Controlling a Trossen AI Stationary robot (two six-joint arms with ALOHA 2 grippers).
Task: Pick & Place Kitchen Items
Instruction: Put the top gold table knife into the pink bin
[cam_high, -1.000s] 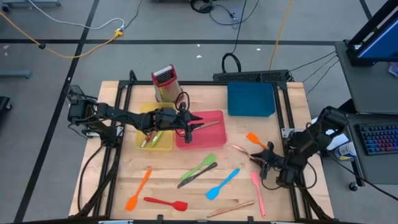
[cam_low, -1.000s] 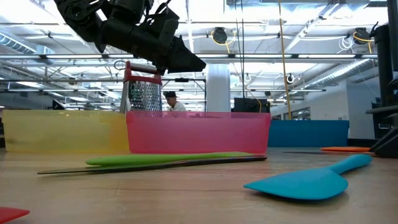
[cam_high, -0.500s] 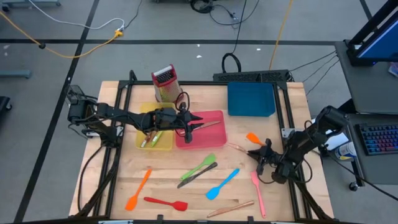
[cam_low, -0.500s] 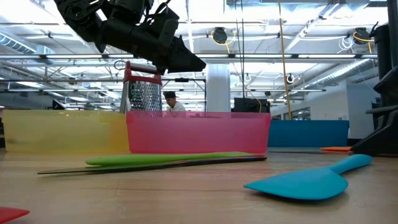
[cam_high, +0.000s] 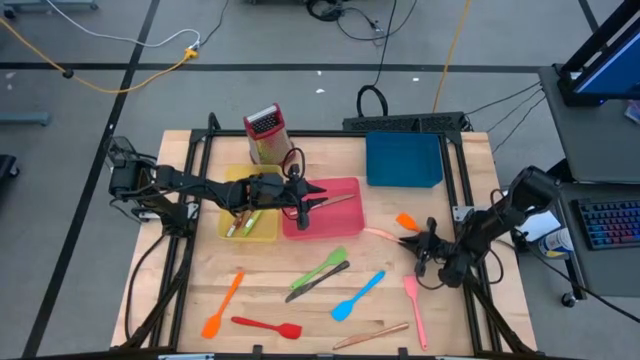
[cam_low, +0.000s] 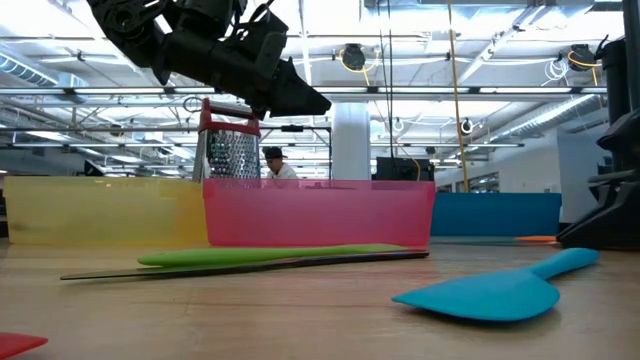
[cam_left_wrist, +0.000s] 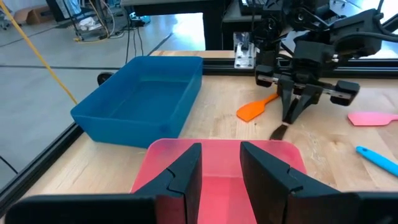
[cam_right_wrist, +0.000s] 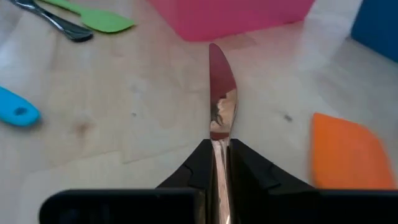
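Observation:
My right gripper (cam_high: 420, 243) is near the table's right edge, shut on a copper-coloured knife (cam_right_wrist: 222, 93) whose blade points toward the pink tray (cam_high: 345, 222). An orange spatula (cam_high: 407, 221) lies flat just beyond it. My left gripper (cam_left_wrist: 221, 165) hovers open over the pink tray, nothing between its fingers. More utensils lie flat on the wood: a green spatula (cam_high: 323, 267), a dark one (cam_high: 316, 282), a blue spatula (cam_high: 358, 294), a pink one (cam_high: 413, 306). My right gripper pinches the knife's handle (cam_right_wrist: 219, 149) between its two fingers, which lie along the knife. The fingers come from the table's right side, slanting down. The blade (cam_left_wrist: 278, 131) sticks out ahead of the fingertips, low over the wood; whether its tip touches the table I cannot tell.
A yellow tray (cam_high: 262, 232) with green utensils adjoins the pink tray, a red-topped grater (cam_high: 265, 133) stands behind them, and a blue tray (cam_high: 403, 160) sits at the far right. An orange spatula (cam_high: 222, 305), a red one (cam_high: 268, 326) and a copper piece (cam_high: 370, 335) lie near the front edge.
My right gripper has moved a little toward the table's far edge and turned its wrist, and the copper knife's handle now sits between its fingers.

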